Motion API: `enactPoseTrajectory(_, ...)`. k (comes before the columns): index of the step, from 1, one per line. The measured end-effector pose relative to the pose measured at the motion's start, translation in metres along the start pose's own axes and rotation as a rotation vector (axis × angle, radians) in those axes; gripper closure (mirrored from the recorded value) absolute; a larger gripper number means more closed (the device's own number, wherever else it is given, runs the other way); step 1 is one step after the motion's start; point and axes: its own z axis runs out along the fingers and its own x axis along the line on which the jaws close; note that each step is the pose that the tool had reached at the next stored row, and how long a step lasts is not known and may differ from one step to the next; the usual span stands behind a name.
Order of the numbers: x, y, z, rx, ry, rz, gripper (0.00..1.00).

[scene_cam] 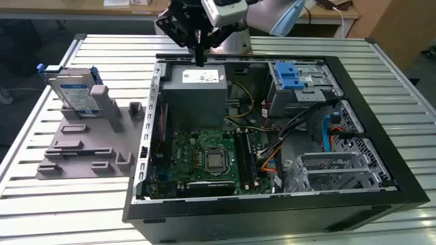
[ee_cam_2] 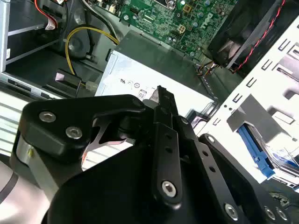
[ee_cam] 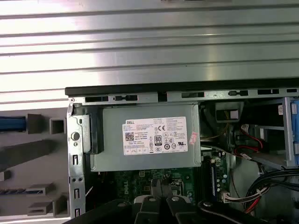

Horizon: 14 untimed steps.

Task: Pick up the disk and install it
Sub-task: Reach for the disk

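I have the pincer (scene_cam: 199, 60) hanging over the back edge of the open computer case (scene_cam: 272, 217). Its fingers are pressed together with nothing between them. Directly beneath its tip lies the grey power-supply box (scene_cam: 194, 94), and beyond that box is the green motherboard (scene_cam: 208, 155). The disk (scene_cam: 73, 92) is well apart from the pincer, off toward the exterior view's left. It stands on edge in a grey holder (scene_cam: 85, 153) on the slatted counter (scene_cam: 54, 204), untouched. On the pincer's other side, toward the exterior view's right, I see the metal drive cage (scene_cam: 303, 81) with its blue latch (scene_cam: 287, 74).
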Motion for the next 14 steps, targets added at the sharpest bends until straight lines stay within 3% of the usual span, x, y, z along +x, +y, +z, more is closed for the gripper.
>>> enactPoseTrajectory(14,0.0057,-0.0004,0.0,0.0,0.0,0.0,0.89)
